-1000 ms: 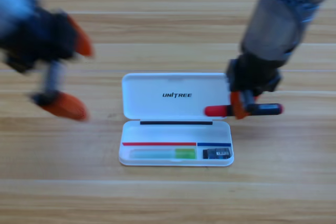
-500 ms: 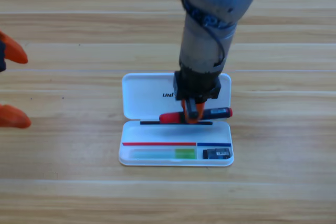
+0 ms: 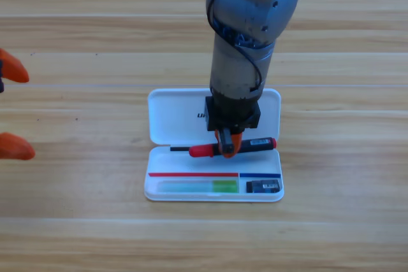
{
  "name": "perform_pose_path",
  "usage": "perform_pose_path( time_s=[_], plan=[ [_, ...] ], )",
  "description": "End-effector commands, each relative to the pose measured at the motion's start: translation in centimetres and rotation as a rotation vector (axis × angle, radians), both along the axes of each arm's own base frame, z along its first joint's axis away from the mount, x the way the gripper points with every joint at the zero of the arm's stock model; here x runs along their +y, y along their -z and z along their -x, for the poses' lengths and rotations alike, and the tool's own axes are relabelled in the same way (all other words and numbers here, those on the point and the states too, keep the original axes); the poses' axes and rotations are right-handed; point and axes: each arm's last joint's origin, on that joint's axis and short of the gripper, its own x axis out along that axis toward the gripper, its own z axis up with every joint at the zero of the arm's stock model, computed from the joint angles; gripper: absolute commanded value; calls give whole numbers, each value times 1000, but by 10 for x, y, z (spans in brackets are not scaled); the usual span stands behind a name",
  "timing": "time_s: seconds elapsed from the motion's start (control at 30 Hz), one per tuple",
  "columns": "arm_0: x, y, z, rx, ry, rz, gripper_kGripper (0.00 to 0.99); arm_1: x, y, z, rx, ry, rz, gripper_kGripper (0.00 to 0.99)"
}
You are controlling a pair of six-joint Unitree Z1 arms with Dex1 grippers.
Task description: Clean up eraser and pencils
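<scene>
**Red-capped pen arrives over the case tray**

High view: the right tool [image 3: 225, 145] sits at the centre of the frame, its jaws clamped around the middle of the black pen with the red cap [image 3: 233, 147]. A second ago this tool held the pen off the right edge of the lid; half a second ago it was over the hinge line; now the pen lies lower in the frame, across the upper part of the tray of the white case [image 3: 166, 119], tilted slightly with its red end to the left. Whether it already touches the tray or hangs just above it I cannot tell.

In the tray's bottom row the pale pen with the green end [image 3: 197, 186] lies in the long left compartment, and the eraser [image 3: 263, 186] in the small right one; neither has moved across the three pictures. By my reading, the last loose item is over its slot, so the task is near its end: what remains is to lower, release and perhaps close the lid.

The left tool [image 3: 9, 110] has drawn back to the left edge of the frame above the bench [image 3: 344, 234], its two orange tips well apart and holding nothing.
</scene>
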Motion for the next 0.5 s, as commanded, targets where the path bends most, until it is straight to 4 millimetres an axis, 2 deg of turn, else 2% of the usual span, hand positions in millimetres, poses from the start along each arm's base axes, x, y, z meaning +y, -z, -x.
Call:
perform_pose_path(
  time_s=[0.03,0.47,0.5],
  plan=[
    [6,7,2,4,-24,-11,990,15,29,9,30,-22,62,0],
    [5,11,1,4,-24,-11,990,19,33,10,32,-16,64,0],
    [5,11,1,5,-22,-13,990,19,32,10,32,-11,62,67]
  ],
)
